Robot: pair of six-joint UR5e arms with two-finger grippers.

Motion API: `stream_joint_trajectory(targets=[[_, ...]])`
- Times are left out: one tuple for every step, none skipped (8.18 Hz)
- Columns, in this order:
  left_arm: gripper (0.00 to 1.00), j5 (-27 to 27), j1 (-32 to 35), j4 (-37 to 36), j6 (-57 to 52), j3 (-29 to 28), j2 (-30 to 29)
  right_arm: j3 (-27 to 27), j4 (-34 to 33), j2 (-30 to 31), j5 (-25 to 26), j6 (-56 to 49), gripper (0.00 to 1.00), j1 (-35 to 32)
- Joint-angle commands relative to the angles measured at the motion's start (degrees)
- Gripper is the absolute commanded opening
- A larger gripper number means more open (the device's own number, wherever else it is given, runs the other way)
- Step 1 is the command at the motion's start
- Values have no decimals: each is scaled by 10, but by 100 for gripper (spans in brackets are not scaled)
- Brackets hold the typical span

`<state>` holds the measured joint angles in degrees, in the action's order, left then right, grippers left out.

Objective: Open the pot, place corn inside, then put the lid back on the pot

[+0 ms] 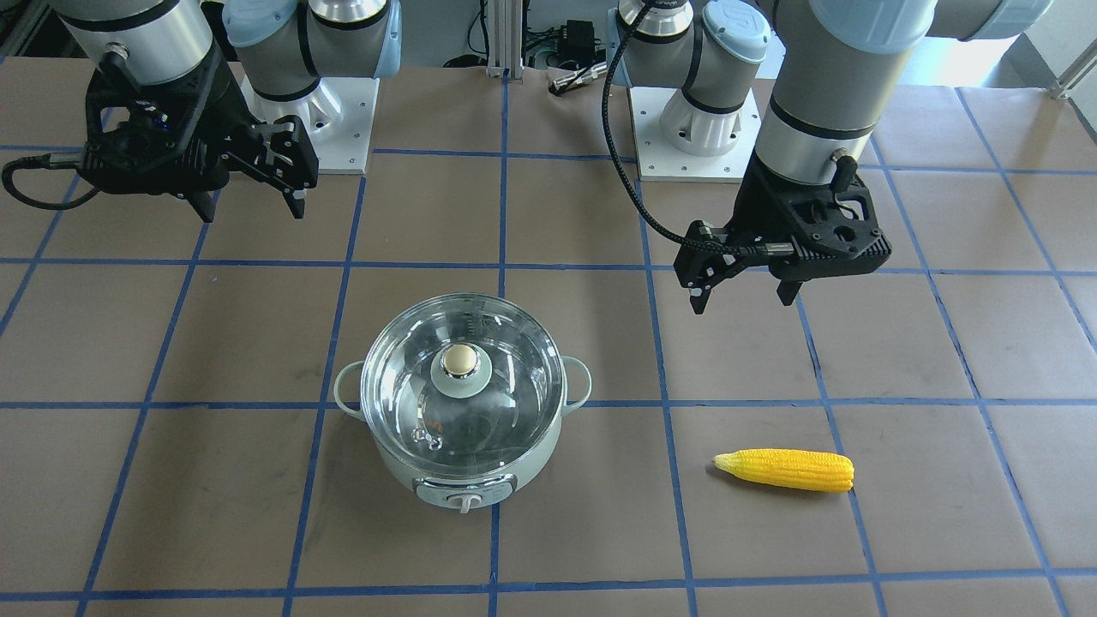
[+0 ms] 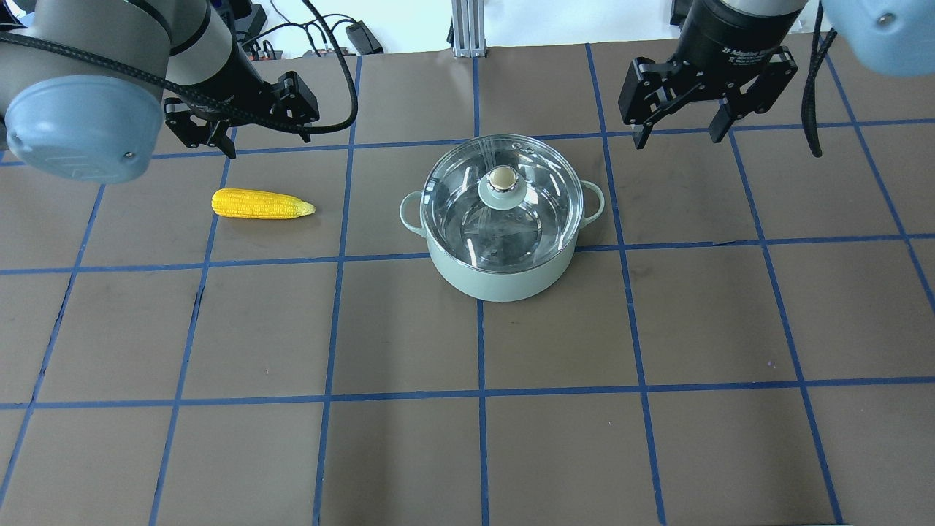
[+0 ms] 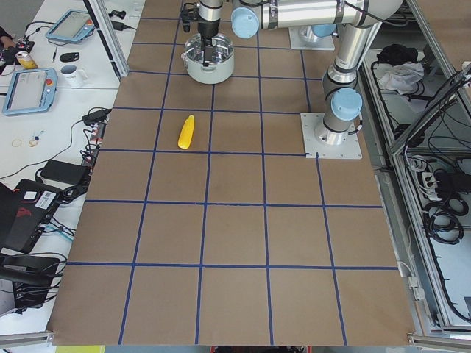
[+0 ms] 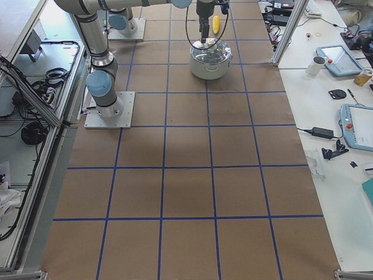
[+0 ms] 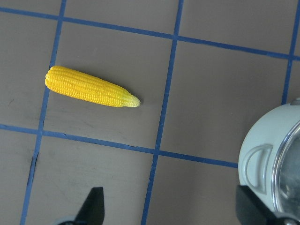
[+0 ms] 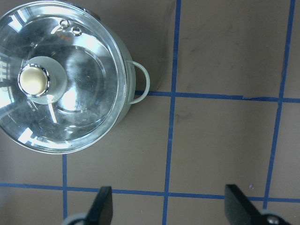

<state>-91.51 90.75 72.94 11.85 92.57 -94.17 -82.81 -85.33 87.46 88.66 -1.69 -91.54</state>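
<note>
In the overhead view the pot [image 2: 504,281] stands near the middle of the table [image 2: 555,438], closed by the lid [image 2: 467,215], whose knob [image 2: 502,179] sits upright at its centre. Through the glass only the bright steel inside shows, so the pot seems to hold nothing yet.

The corn [image 2: 259,204] lies flat on the table, well apart from the pot, at the pot's 9 o'clock. Its long axis runs from 9 to 3, with the tapered tip at 3, pointing at the pot.

The left gripper [image 2: 269,145] hangs above the table with its fingers spread wide and nothing between them. The corn lies at its 6 o'clock, near it. In the left wrist view the corn [image 5: 89,87] is at about 11 o'clock from the two fingertips and the pot's wall [image 5: 262,154] is at the 3 o'clock edge.

The right gripper [image 2: 676,140] is likewise spread and empty. The knob lies between its 8 and 9 o'clock, and the pot's near side handle lies between gripper and knob. The right wrist view confirms this, with the lid [image 6: 84,108] at about 10 o'clock from the parted fingertips.

The opening step is not yet begun. The right gripper is somewhat the nearer to the knob and the left is plainly the nearer to the corn, so the lid likely falls to the right arm and the corn to the left
</note>
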Motion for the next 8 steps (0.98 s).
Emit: stream_joint_trajectory(targets=[[100,-6,-19,-3,246,-5,-7,11,-73,-57,-8,61,86,-44],[100,-4,-45,-3,326,0,-13,11,-106,-82,-7,96,86,-78],[100,-1,-73,-3,372,-2,-23,11,-127,-104,-8,140,86,-98],[100,-2,-93,-3,422,-3,-38,11,-158,-126,-9,160,86,-115],[100,-6,-106,-3,442,-3,-50,11,-177,-148,-30,187,86,-120],[100,-6,-109,-3,463,-2,-61,10,-198,-172,-46,221,86,-125],[100,-6,-109,-3,510,0,-77,10,-216,-186,-46,233,86,-134],[100,-6,-108,-6,530,0,-93,9,-218,-195,-46,236,86,-134]])
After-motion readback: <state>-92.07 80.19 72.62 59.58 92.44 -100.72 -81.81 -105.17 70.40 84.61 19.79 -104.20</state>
